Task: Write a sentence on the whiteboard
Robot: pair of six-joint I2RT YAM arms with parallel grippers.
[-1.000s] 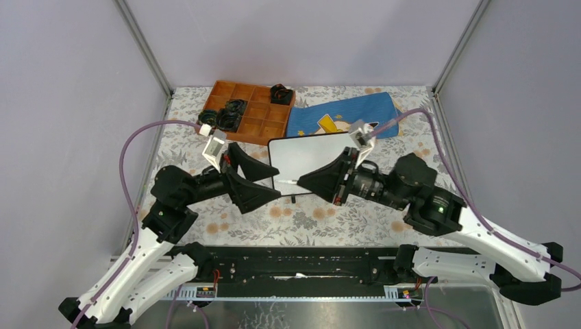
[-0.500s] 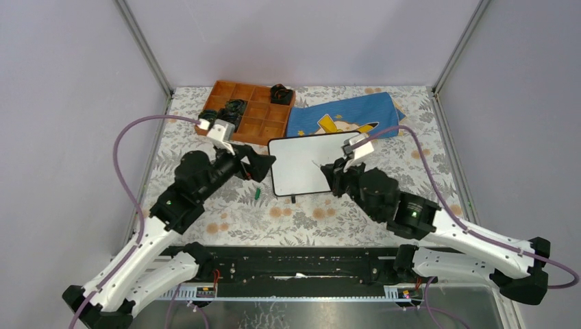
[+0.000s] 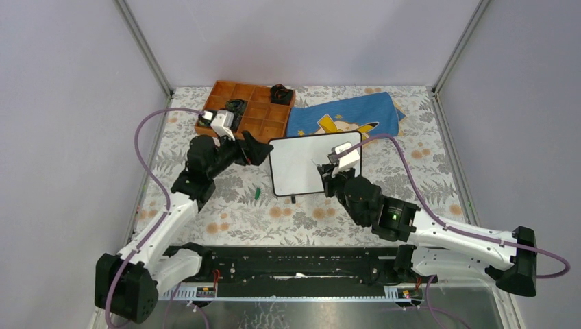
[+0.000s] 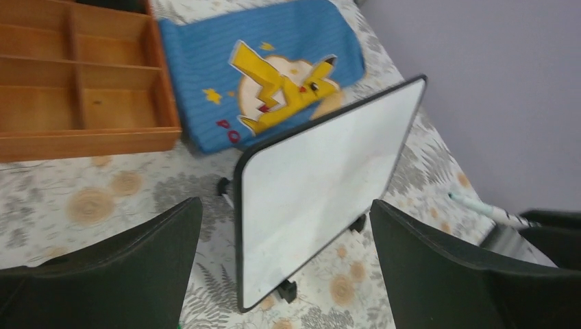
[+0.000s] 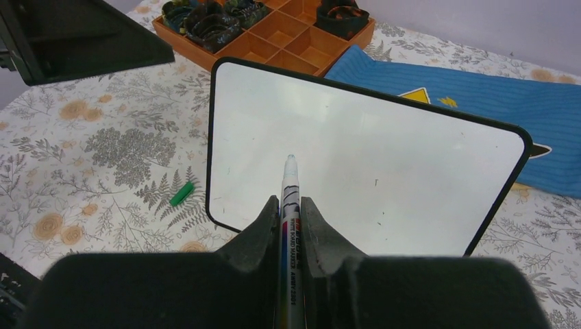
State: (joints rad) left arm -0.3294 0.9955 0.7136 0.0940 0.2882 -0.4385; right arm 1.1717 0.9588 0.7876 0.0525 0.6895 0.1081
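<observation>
Two tools: left tool [image 4: 286, 203] wide apart, empty; right tool [image 5: 289, 205] tight around marker [image 5: 290, 179], tip toward upright, landscape whiteboard [image 5: 384, 157].

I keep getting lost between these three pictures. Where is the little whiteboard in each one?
Top view: the whiteboard stands near the picture's centre.
Left wrist view: the whiteboard is in the middle, seen at an angle.
Right wrist view: the whiteboard fills the middle, behind the tip of the pen.
Shared landmark: the blue cloth lies just beyond the board in all three.
</observation>
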